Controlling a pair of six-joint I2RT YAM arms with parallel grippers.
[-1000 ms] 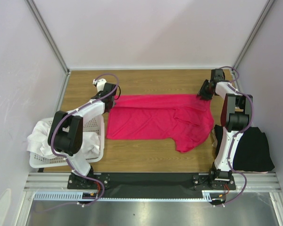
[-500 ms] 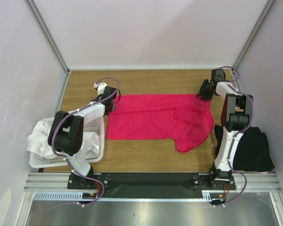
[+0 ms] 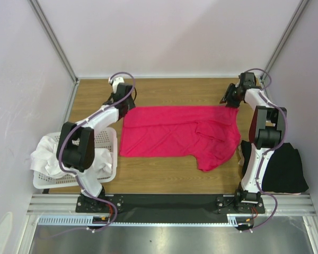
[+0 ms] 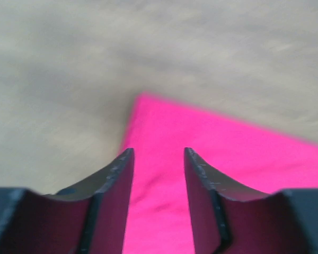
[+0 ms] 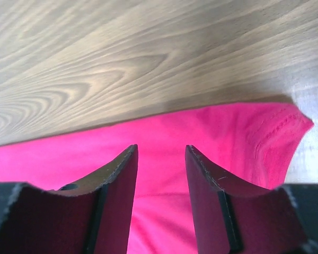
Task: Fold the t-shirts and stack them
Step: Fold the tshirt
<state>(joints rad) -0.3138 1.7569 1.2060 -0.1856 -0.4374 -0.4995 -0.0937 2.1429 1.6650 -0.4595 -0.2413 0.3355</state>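
Pink shirt (image 3: 175, 135) spread on table (image 3: 164, 177), top view alone shows black shirt (image 3: 286, 169) by right base, white shirts (image 3: 42, 153) in basket (image 3: 103, 138) at left, wrist views show left gripper (image 4: 158, 153) and right gripper (image 5: 160, 151) jaws parted, empty, above pink far corners

The pink shirt (image 3: 175, 132) lies spread across the middle of the table (image 3: 164, 177), mostly flat, its right part rumpled and folded over. The black shirt (image 3: 283, 169) lies folded at the near right. White shirts (image 3: 45, 153) spill over the basket (image 3: 103, 140) at left.
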